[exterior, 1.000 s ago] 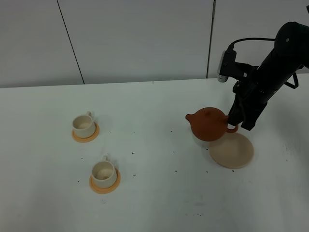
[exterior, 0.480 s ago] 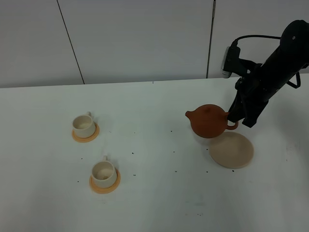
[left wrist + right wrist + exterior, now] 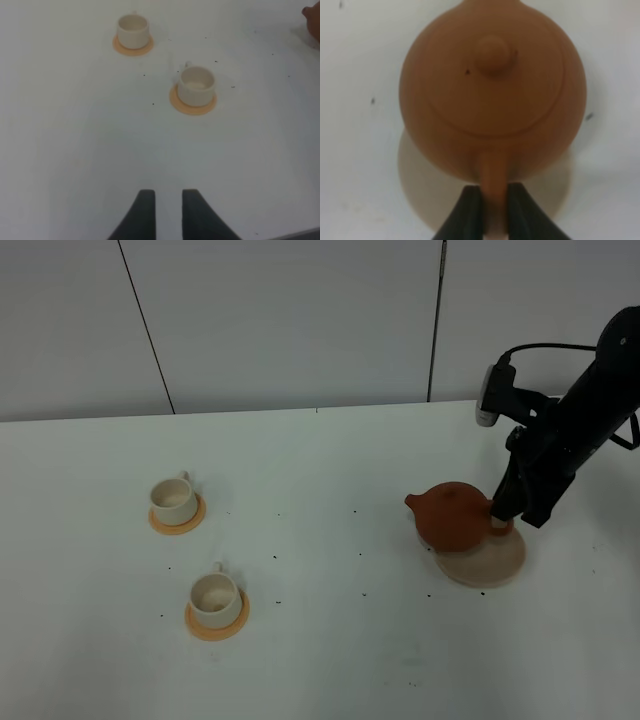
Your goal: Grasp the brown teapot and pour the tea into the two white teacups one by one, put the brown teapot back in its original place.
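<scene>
**Brown teapot point(image 3: 455, 517) brought back down over its coaster point(image 3: 497, 562).**
Over the last second we see the teapot, which hung higher and just off the coaster's teacup-facing edge, carried down over that side of the coaster. It sits off centre there, and we cannot tell whether it touches. The right jaws remain clenched on its loop handle. The left jaws stand parted and hold nothing, well apart from the coaster. The two white teacups point(image 3: 175, 500) point(image 3: 214, 595) rest on their saucers on the bench point(image 3: 330, 660), far from the coaster. We judge the return nearly complete, with only setting down and release left.
</scene>
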You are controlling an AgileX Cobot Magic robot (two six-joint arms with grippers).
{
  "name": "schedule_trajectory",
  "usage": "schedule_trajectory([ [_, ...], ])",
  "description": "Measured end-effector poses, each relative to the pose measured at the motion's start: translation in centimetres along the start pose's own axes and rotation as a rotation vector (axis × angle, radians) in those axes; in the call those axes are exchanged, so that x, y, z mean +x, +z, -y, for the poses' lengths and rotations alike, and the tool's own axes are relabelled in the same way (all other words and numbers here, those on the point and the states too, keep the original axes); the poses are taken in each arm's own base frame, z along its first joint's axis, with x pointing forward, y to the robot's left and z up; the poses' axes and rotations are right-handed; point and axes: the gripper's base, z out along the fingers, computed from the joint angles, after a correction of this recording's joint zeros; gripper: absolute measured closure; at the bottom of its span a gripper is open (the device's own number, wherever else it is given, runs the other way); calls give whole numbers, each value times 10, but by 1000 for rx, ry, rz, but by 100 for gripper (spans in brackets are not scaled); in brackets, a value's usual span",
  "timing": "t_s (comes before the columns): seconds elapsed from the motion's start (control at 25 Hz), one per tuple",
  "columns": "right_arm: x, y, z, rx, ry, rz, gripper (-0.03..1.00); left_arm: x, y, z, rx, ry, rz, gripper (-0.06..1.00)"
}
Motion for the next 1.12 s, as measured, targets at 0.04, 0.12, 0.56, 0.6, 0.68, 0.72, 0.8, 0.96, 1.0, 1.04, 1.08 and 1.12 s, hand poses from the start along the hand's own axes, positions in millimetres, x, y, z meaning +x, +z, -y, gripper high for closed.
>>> schedule_trajectory([
  [0.04,3,4,-2,6,-2,2,87,0,0,0,0,0,0,74],
  [0.12,6,5,-6,30,-11,9,87,0,0,0,0,0,0,74],
  [0.56,11,-7,-18,117,-34,37,87,0,0,0,0,0,0,74],
  [0.6,11,-9,-18,121,-36,38,87,0,0,0,0,0,0,74],
  [0.68,10,-10,-19,124,-37,40,87,0,0,0,0,0,0,74],
  [0.72,10,-10,-19,124,-37,40,87,0,0,0,0,0,0,74],
  [0.8,11,-10,-19,118,-38,33,87,0,0,0,0,0,0,74],
  [0.96,13,-9,-20,112,-21,20,87,0,0,0,0,0,0,74],
  [1.0,15,-8,-21,108,-17,18,87,0,0,0,0,0,0,74],
  [1.04,18,-7,-21,105,-6,17,87,0,0,0,0,0,0,74],
  [1.08,21,-7,-21,103,3,16,87,0,0,0,0,0,0,74],
  [1.12,24,-7,-20,106,11,15,87,0,0,0,0,0,0,74],
])
